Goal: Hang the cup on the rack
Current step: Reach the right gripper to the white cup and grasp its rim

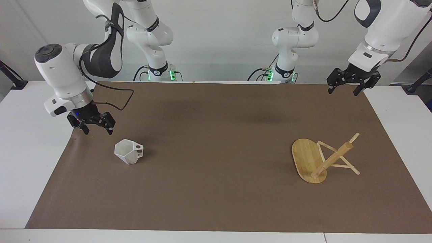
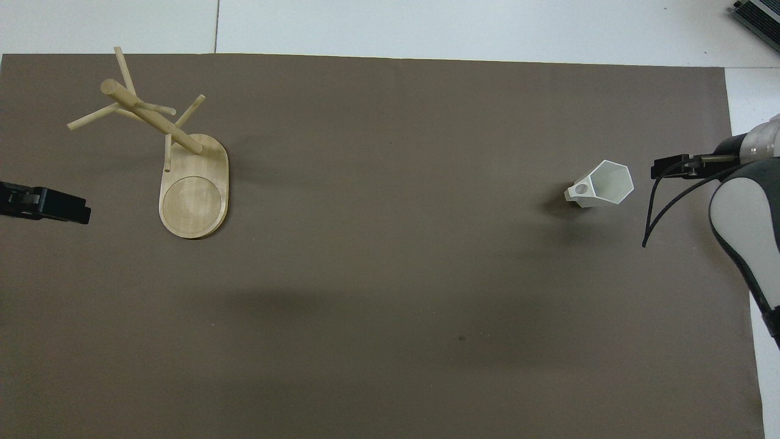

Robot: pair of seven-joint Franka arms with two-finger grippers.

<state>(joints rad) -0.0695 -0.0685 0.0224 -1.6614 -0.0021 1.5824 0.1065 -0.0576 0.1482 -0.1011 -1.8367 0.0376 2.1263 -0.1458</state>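
The white faceted cup (image 1: 128, 152) sits on the brown mat toward the right arm's end, and its blocky handle with a round hole points toward the left arm's end. It also shows in the overhead view (image 2: 601, 184). My right gripper (image 1: 98, 130) is open and empty, well above the mat near the cup, not touching it; the overhead view (image 2: 669, 167) shows it too. The bamboo rack (image 1: 308, 162) stands on its oval base toward the left arm's end, seen also from overhead (image 2: 194, 195). My left gripper (image 1: 343, 91) is open and waits raised over the mat's corner.
The brown mat (image 1: 216, 135) covers most of the white table (image 1: 27, 152). A black cable (image 2: 661, 207) hangs from the right wrist over the mat beside the cup. The left gripper's tip (image 2: 46, 204) shows at the overhead view's edge.
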